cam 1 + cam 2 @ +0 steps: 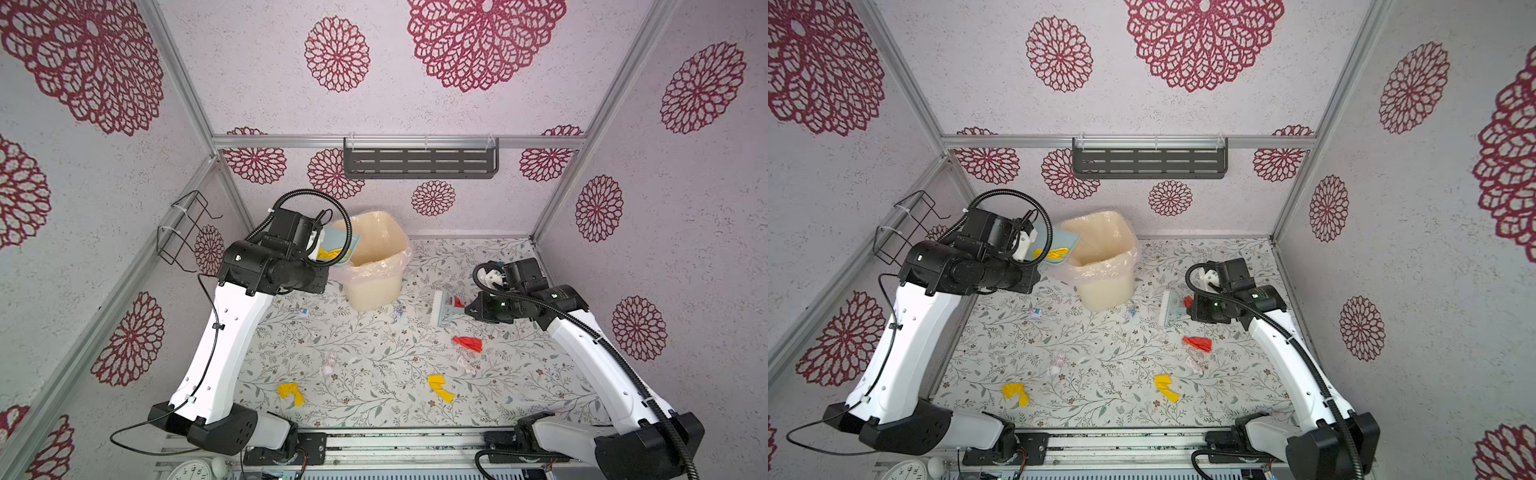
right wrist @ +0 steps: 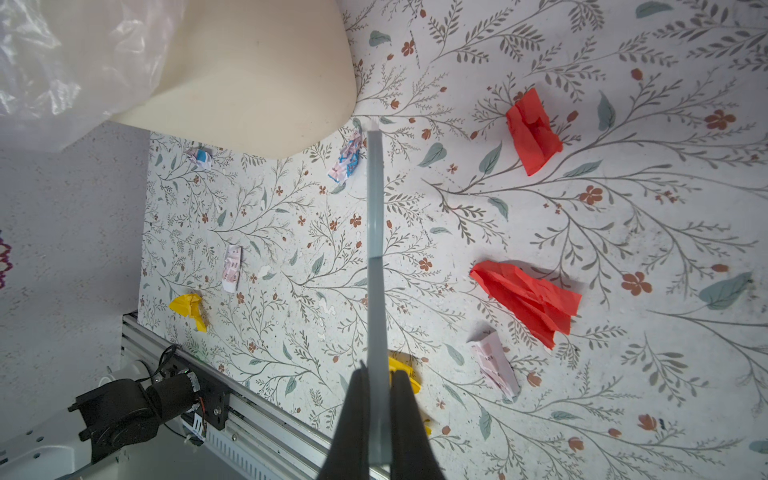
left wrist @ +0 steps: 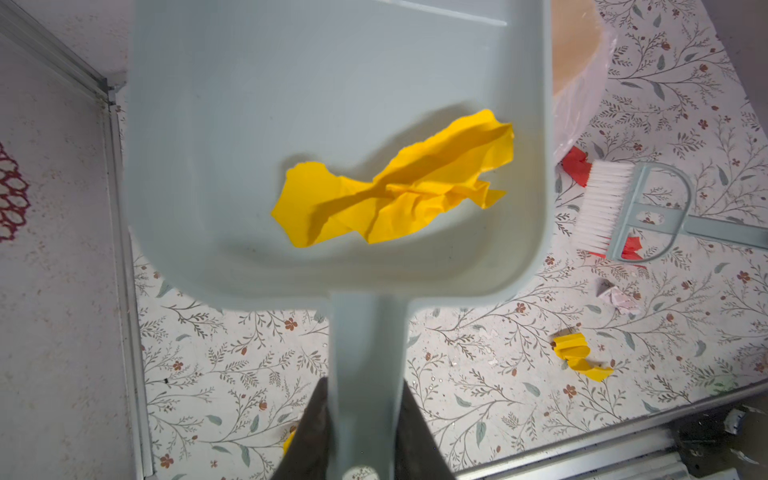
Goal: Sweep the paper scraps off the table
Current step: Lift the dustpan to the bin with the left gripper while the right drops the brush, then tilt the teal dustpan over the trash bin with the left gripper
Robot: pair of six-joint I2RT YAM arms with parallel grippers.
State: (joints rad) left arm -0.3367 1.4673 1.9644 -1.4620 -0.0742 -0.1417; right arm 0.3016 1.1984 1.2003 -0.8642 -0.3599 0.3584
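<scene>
The left gripper (image 3: pixel 361 419) is clamped on the handle of the pale blue dustpan (image 3: pixel 332 124), its dark fingers (image 3: pixel 311 436) pressed against both sides of the handle. A crumpled yellow scrap (image 3: pixel 395 187) lies in the pan's bowl, toward the handle end. In both top views the pan is held off the table (image 1: pixel 374 353), against the left rim of the cream bin (image 1: pixel 374 291), which is lined with clear plastic and stands at the back of the table. The right gripper (image 2: pixel 379 399) is closed tight on the thin handle of the brush (image 1: pixel 444 309), seen edge-on from the right wrist. The white bristles face the bin, low over the table's right side, and whether they touch it cannot be told. A small red scrap (image 1: pixel 458 301) lies just beside the brush head. The other paper scraps (image 1: pixel 468 343) are scattered over the table: a larger red one in front of the brush, two yellow ones near the front edge, and whitish-pink bits between them and near the bin's base.
</scene>
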